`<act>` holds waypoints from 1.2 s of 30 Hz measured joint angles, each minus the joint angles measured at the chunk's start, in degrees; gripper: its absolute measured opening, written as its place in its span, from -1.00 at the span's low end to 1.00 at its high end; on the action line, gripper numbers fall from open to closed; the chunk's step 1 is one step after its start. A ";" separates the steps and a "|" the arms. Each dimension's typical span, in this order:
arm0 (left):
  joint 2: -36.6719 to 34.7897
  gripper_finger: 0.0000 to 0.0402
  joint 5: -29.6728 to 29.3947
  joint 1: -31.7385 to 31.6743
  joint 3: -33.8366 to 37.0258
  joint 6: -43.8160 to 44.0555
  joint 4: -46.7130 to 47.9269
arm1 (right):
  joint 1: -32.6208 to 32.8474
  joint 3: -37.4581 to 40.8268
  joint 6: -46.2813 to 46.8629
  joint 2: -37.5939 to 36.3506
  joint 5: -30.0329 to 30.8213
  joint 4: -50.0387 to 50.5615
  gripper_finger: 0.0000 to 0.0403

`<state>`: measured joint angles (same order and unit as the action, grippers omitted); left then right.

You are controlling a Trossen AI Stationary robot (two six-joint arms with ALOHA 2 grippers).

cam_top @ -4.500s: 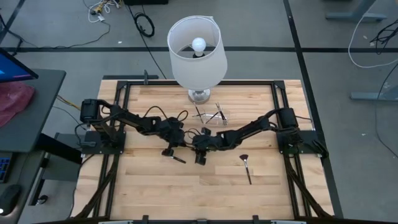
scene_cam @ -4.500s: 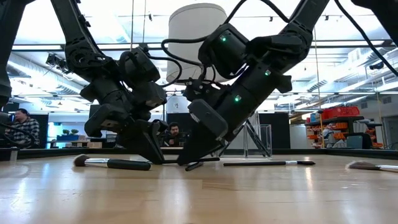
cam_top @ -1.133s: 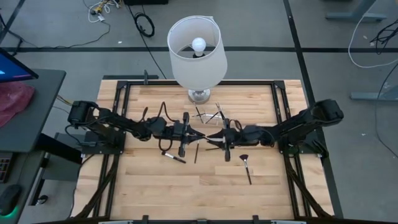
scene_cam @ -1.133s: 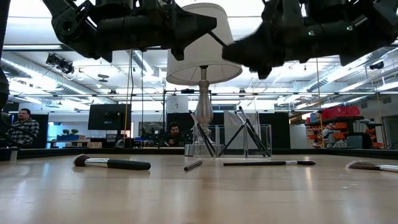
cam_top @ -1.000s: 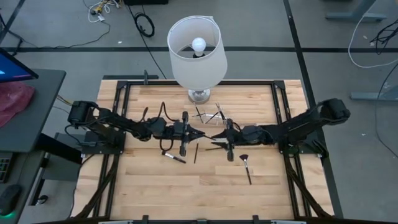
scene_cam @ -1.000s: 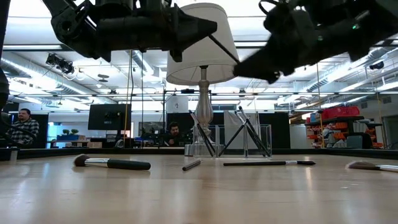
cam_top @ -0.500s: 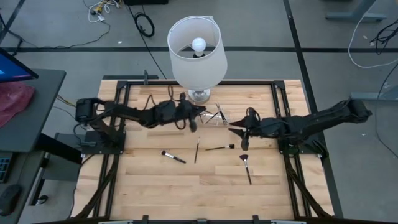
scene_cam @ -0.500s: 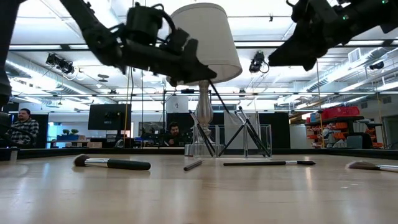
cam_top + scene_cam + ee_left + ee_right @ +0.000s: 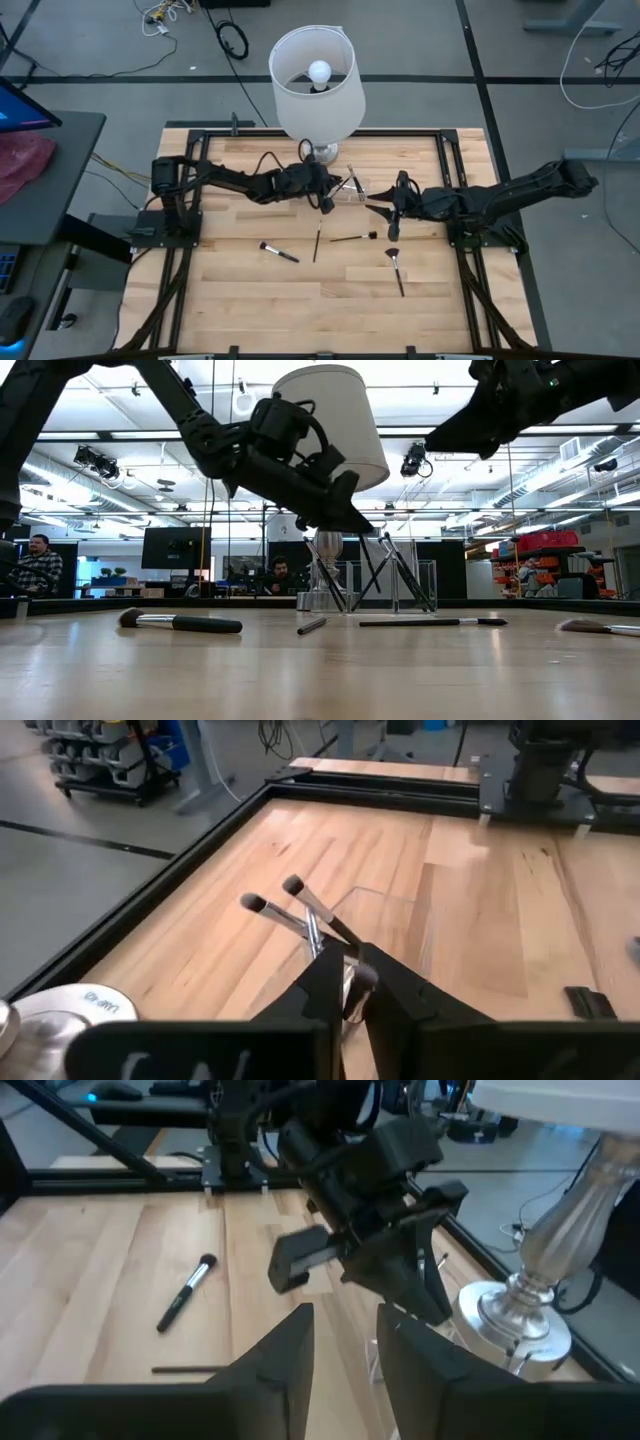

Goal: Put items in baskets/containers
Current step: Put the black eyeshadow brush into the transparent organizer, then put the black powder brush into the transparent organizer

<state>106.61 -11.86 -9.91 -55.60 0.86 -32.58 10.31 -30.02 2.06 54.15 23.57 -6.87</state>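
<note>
Left gripper (image 9: pixel 333 189) hangs over the clear box (image 9: pixel 352 189), fingers pinched on a brush (image 9: pixel 352 990) (grip visible only in its wrist view). Loose brushes (image 9: pixel 279 251) lie on the table (image 9: pixel 240 300). Right gripper (image 9: pixel 378 209) hovers right of the box, fingers slightly apart, holding nothing.

From my remote station I saw two matte black arms, the left arm (image 9: pixel 235 181) and right arm (image 9: pixel 490 197), built of blocky jointed segments with loose black cables looped along them, each ending in a hand with two flat dark fingers (image 9: pixel 275 1370) of angular, wedge-like shape.
</note>
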 joint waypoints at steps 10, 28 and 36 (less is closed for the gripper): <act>-0.08 -0.45 0.03 0.01 -3.41 -0.02 7.13 | 0.00 0.00 5.24 0.02 -0.55 -0.76 -0.45; -32.43 -0.38 -0.21 15.60 -5.11 -1.47 45.94 | 2.16 0.04 16.99 3.98 -4.08 6.08 -0.54; -37.86 -0.52 -9.94 27.10 9.34 3.76 44.44 | 3.48 0.09 15.56 18.08 -5.24 -8.63 -0.54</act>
<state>68.75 -21.80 17.18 -46.26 4.63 11.86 13.78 -29.93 17.62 72.23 18.33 -15.50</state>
